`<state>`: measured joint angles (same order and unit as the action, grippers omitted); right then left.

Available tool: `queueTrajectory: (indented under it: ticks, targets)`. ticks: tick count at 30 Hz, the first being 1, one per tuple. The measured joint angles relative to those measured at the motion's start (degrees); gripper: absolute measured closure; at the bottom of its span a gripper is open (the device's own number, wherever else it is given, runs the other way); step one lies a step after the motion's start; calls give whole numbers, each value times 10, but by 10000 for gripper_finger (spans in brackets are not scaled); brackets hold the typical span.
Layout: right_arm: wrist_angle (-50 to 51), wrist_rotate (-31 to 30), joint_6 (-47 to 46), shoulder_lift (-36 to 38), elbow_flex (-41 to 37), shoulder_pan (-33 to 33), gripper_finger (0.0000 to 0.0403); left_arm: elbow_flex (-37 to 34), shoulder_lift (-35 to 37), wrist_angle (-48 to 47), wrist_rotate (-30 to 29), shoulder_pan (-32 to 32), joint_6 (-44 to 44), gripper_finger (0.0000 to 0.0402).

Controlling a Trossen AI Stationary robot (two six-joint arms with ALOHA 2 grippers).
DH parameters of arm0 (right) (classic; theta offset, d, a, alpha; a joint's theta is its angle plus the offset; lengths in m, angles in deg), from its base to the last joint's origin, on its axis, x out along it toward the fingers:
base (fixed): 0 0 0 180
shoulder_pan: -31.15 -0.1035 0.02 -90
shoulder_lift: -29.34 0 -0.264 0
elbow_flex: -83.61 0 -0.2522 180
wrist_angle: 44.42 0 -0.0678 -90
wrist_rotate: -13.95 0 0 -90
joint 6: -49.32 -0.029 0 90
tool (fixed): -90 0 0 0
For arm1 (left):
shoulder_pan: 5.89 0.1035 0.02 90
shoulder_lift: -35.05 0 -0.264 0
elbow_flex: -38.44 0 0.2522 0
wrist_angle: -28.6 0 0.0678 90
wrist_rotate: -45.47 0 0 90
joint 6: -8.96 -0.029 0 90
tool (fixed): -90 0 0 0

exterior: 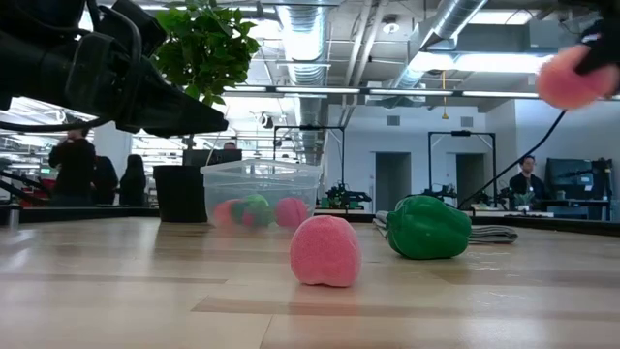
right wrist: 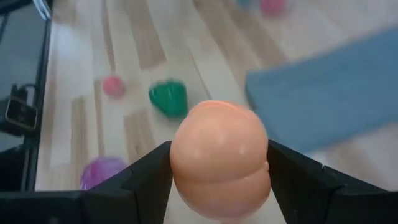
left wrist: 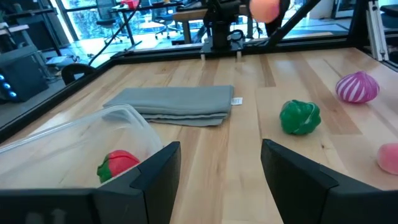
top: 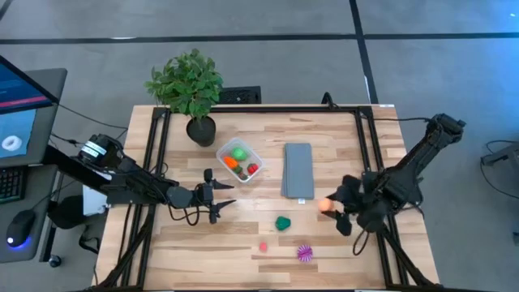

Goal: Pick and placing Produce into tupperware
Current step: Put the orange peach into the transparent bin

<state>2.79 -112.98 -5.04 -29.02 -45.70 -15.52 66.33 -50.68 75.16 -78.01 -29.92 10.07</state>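
Three loose pieces of produce lie on the near part of the table [top: 243,243]: a pink piece [top: 263,246], a spiky purple ball [top: 304,252] to its right, and, a little farther in, a dark green piece [top: 282,222]. In the low view the pink piece [exterior: 325,251] sits closest to the lens, with the green one [exterior: 429,227] behind it and to the right.

Past them, at mid-table, the two arms face each other. The right gripper [top: 331,208] is raised off the wood just right of the grey slab [top: 298,170] and its near end, fingers clamped on an orange ball [top: 326,204]; its wrist view shows the ball [right wrist: 219,158] squeezed between both dark fingers [right wrist: 147,176], above the wood with the green, pink and purple pieces below it. The left gripper [top: 219,199] hovers near the tupperware's near side, fingers spread wide and carrying nothing; its wrist view looks between the parted fingers [left wrist: 158,167] across the table toward the slab.

Farther back, the clear tupperware [top: 239,161] stands left of the slab, apart from it, holding a green ball [top: 238,152], an orange piece [top: 232,162] and red pieces [top: 251,169]. Beyond it, at the far left edge, a potted plant [top: 188,88] stands
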Motion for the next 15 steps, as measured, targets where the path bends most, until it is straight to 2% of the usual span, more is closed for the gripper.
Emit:
queueTrajectory:
  ticks: [3, 10, 15]
  targets:
    - [-56, -9, 97, 4, 0, 39, 138, 0, 0, 3, -16, -5, 0, 188]
    - [-199, -4, 336, -1, 0, 151, 138, -4, 0, 9, -118, -47, -9, 188]
    - [-290, 52, 452, -6, -2, 237, 138, -18, 4, 22, -210, -98, -24, 188]
